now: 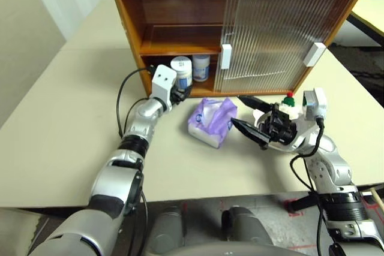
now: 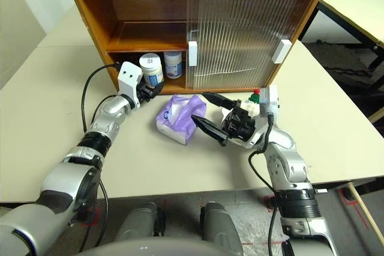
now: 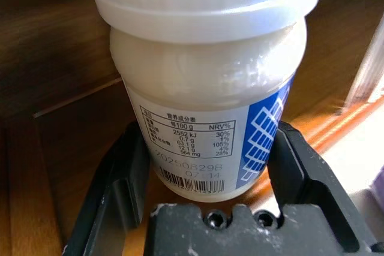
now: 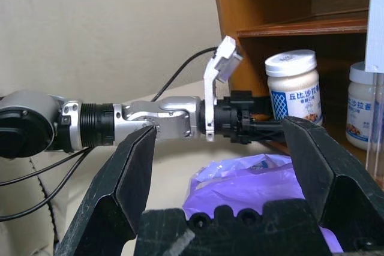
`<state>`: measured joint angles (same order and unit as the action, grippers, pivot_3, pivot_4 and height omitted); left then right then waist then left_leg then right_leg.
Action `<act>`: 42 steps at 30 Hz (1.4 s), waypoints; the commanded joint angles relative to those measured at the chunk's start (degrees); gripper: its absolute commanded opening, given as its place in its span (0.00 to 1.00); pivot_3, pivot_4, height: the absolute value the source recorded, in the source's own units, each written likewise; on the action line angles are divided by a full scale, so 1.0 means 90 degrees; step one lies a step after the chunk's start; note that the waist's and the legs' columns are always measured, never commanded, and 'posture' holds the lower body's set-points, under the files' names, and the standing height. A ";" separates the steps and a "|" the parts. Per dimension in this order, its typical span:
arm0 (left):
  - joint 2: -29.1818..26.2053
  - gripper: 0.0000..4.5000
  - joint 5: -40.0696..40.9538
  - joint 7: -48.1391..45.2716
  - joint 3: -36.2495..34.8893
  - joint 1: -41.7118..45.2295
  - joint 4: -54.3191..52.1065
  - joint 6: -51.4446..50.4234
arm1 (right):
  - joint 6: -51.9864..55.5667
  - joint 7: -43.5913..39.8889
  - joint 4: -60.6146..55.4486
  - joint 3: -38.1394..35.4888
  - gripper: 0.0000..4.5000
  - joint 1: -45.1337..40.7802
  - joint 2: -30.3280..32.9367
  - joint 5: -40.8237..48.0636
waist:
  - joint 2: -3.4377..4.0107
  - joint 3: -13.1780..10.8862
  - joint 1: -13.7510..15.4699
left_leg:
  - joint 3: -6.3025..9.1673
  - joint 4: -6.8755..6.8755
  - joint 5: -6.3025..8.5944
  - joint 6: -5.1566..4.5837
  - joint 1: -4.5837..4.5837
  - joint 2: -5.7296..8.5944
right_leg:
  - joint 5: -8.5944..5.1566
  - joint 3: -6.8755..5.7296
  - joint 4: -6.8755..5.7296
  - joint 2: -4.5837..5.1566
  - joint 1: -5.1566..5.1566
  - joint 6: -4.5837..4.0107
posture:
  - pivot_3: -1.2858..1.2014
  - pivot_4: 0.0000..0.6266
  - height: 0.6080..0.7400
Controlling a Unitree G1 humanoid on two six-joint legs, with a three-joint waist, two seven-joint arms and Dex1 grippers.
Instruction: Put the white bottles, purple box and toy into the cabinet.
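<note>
White bottle gripped by left hand, label facing wrist, right hand open, empty

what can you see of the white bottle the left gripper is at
The white bottle is a squat jar of milky white plastic with a wide white screw lid and a white label carrying a nutrition table, a barcode and a blue grid pattern. It stands upright at the front of the cabinet's lower shelf, beside a second white bottle. The left gripper grips its lower body, one black finger on each side.
</note>
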<state>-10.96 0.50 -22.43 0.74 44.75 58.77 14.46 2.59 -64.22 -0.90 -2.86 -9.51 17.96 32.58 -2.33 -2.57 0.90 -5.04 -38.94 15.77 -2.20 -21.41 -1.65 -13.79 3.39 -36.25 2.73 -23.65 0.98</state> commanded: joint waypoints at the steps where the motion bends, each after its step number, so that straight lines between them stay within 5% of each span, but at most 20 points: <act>1: -0.0040 0.70 -0.0040 0.0157 -0.0127 0.0303 0.0388 0.0225 | -0.0147 0.0055 -0.0057 0.0004 1.00 0.0140 -0.0038 -0.0010 | -0.0001 0.0000 -0.0021 | 0.0000 0.0000 0.0000 0.0000 0.0000 0.0000 | 0.0000 0.0000 0.0000 0.0000 0.0000 0.0000 | 0.51 0.00 1.00; 17: -0.0057 0.70 -0.0221 0.1109 -0.0344 0.1225 0.1637 0.0248 | 0.0005 0.0746 -0.0382 0.0080 1.00 0.0252 -0.0060 -0.0067 | -0.0007 0.0004 -0.0276 | 0.0003 -0.0002 0.0005 0.0008 0.0001 0.0003 | 0.0003 -0.0001 -0.0007 -0.0001 0.0000 0.0002 | 0.50 0.00 1.00; 42: 0.0047 0.70 -0.0401 0.1824 -0.0664 0.1242 0.1979 -0.0480 | 0.0481 0.0896 -0.1130 0.0219 1.00 0.0571 -0.0071 0.0359 | -0.0022 0.0014 -0.0347 | 0.0003 -0.0009 0.0007 0.0018 0.0008 0.0006 | 0.0009 0.0000 -0.0022 -0.0001 0.0001 0.0002 | 0.49 0.00 1.00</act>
<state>-10.35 -2.66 -6.50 -4.52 55.69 75.52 11.10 6.44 -56.46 -9.77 -0.57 -4.90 16.98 35.17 -2.53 -2.44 -2.23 -5.02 -39.03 15.83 -2.04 -21.34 -1.60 -13.70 3.39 -36.45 2.72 -23.64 0.99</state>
